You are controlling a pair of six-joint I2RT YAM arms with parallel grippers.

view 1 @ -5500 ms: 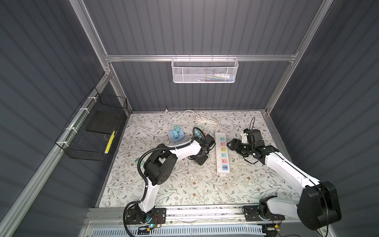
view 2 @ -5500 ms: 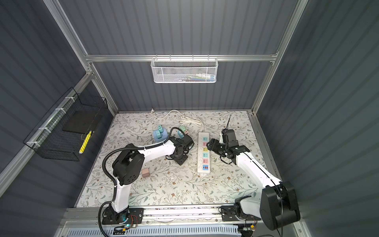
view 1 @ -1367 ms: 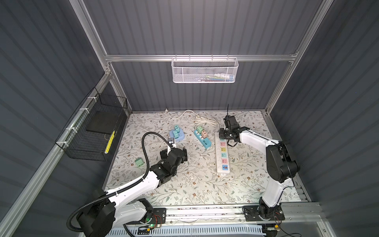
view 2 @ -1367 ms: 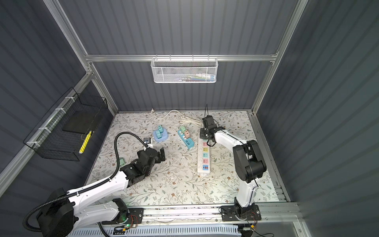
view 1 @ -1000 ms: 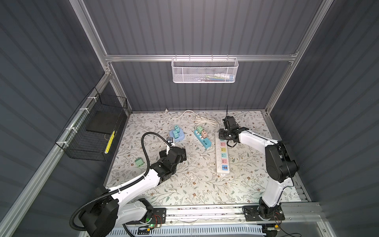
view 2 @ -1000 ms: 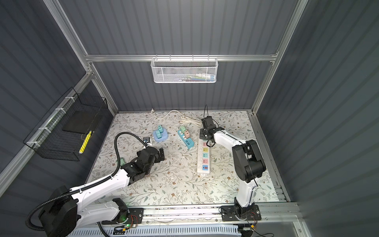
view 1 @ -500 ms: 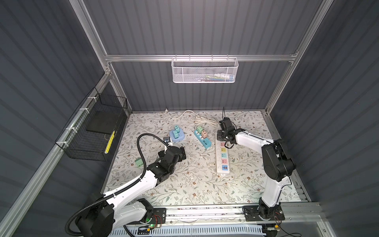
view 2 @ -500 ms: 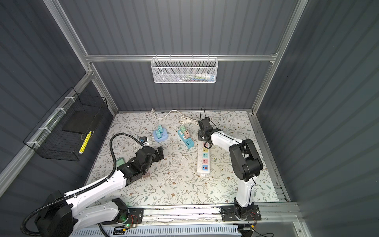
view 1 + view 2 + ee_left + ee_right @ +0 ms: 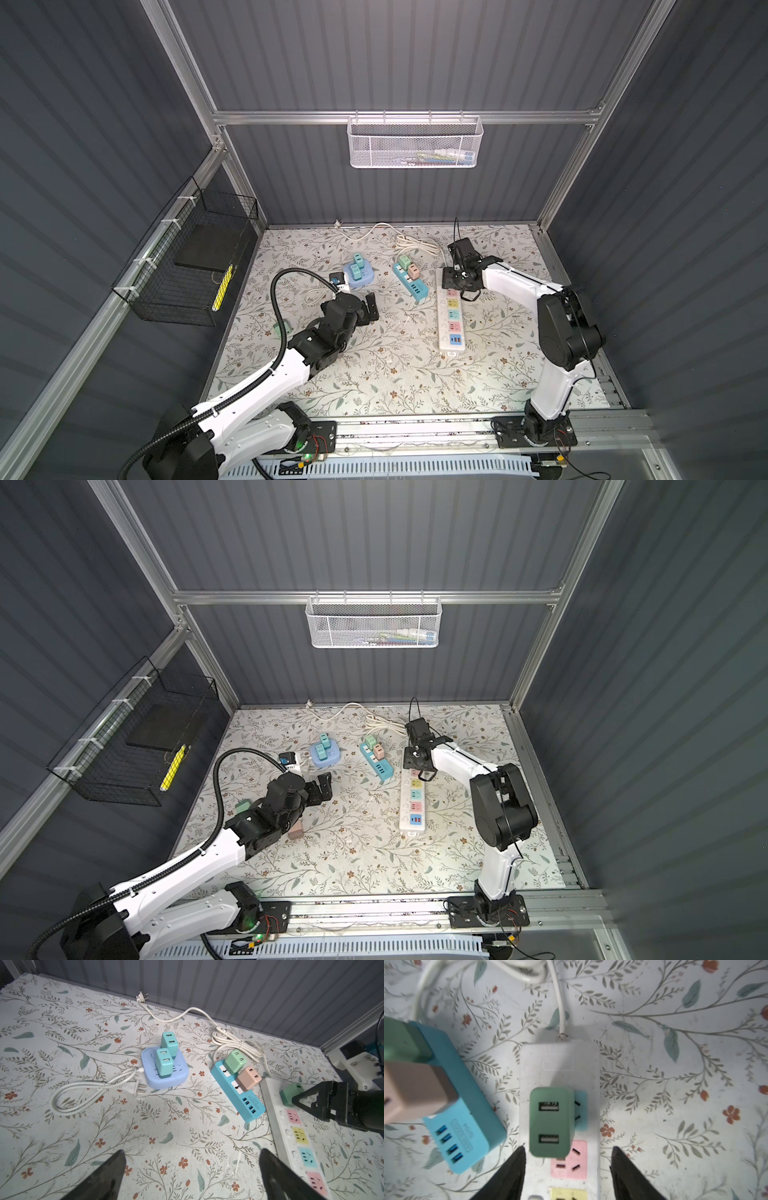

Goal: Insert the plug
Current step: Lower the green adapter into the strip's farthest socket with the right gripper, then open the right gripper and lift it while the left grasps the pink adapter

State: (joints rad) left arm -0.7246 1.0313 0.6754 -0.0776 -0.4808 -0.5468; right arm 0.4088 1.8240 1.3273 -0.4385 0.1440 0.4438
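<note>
Your plug [image 9: 549,1122], the green two-port block, stands upright on the white strip [image 9: 560,1064]. It sits at the strip's far end, over the pale-blue socket [image 9: 581,1109], which peeks out along one side. You cannot tell from these views whether it is pushed fully home.

Your right hand [image 9: 568,1148] hangs directly over that end of the strip. Its fingers [image 9: 512,1172] are spread and hold nothing. The tips flank the end of the plug that faces the pink socket [image 9: 571,1159], with a gap on each side. In both top views that hand [image 9: 455,277] covers the far end of the strip [image 9: 451,320], near the right of the tabletop [image 9: 395,374].

Your left hand [image 9: 192,1152] is spread wide and empty. It hovers over bare tabletop, left of the white strip and well apart from the plug [image 9: 288,1093]. In a top view it [image 9: 322,787] sits just on the near side of the lavender hub [image 9: 326,756], which carries two teal blocks.

Between the hub and the white strip lies the blue strip [image 9: 411,282], angled, with a green and a pink block plugged into its far end.
</note>
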